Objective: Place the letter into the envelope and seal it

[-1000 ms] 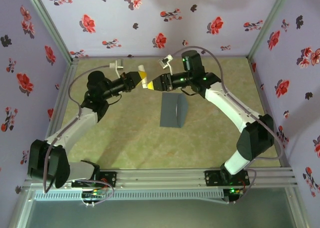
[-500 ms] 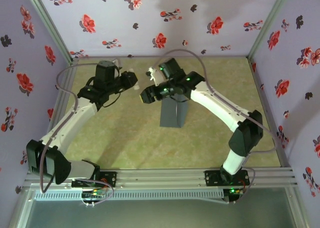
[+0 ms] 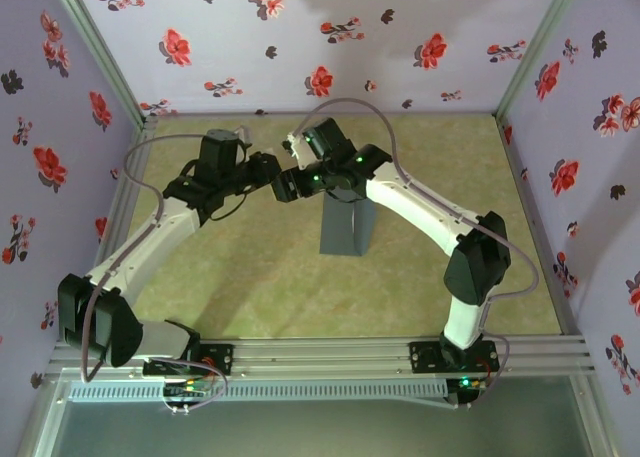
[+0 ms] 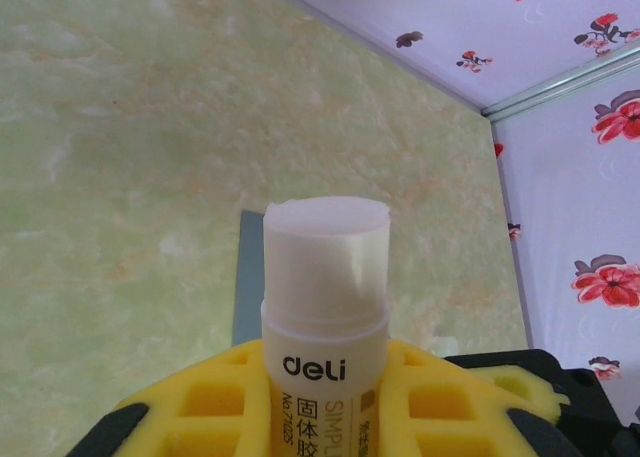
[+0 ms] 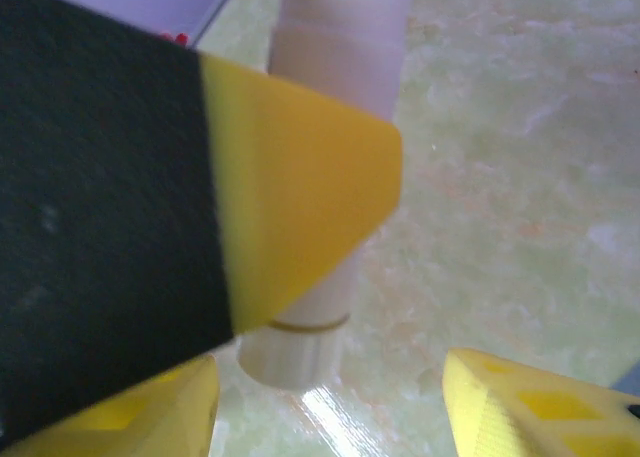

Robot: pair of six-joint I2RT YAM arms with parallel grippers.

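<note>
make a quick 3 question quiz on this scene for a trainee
1. True or false: the glue stick has its cap on.
2. Pick one. The envelope is: A lying on the table; B leaning against the back wall; C held up in the air.
3. Short answer: which gripper holds the glue stick?

Key: 1 false, the white glue is bare at the top. 2 A. 3 the left gripper.
</note>
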